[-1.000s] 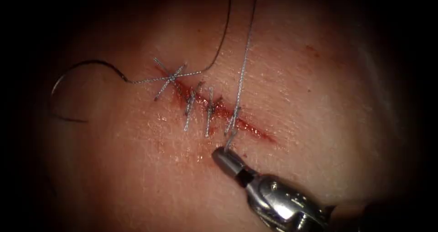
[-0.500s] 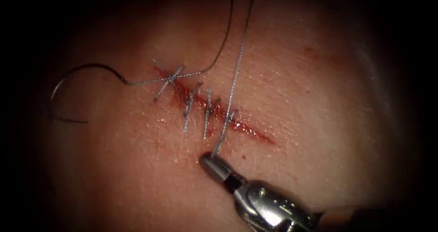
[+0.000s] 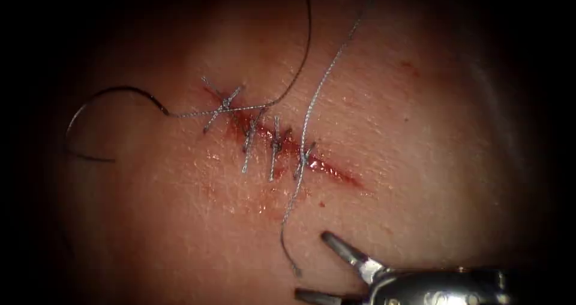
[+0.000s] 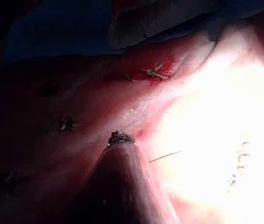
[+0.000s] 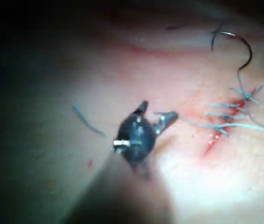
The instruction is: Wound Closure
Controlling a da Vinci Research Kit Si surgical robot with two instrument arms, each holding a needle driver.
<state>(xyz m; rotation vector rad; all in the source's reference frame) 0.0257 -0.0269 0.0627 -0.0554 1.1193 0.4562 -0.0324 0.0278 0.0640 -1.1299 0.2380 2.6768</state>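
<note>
My right tool (image 3: 311, 264) is below the cut on the tissue (image 3: 420, 161), open, with nothing between its jaws; it is also open in the right wrist view (image 5: 157, 111). The thread (image 3: 312, 110) runs slack from the top edge through the rightmost stitch (image 3: 303, 156), and its free end (image 3: 294, 269) lies left of the right tool. The curved needle (image 3: 120, 87) lies loose on the tissue left of the cut (image 3: 327, 168), held by neither tool; the right wrist view shows its arc (image 5: 246, 46). My left tool (image 4: 120, 139) is shut over dim tissue; I cannot see what it holds.
Several stitches (image 3: 249, 138) cross the left part of the cut, and its right end (image 3: 345, 178) gapes with red fluid. A dark thread (image 3: 294, 71) loops from the needle's tail toward the top edge. A short cut thread end (image 5: 86, 121) lies on the tissue.
The right tool has opened and let go of the thread end, then drawn back down and to the right. The thread, taut before, now lies slack.
</note>
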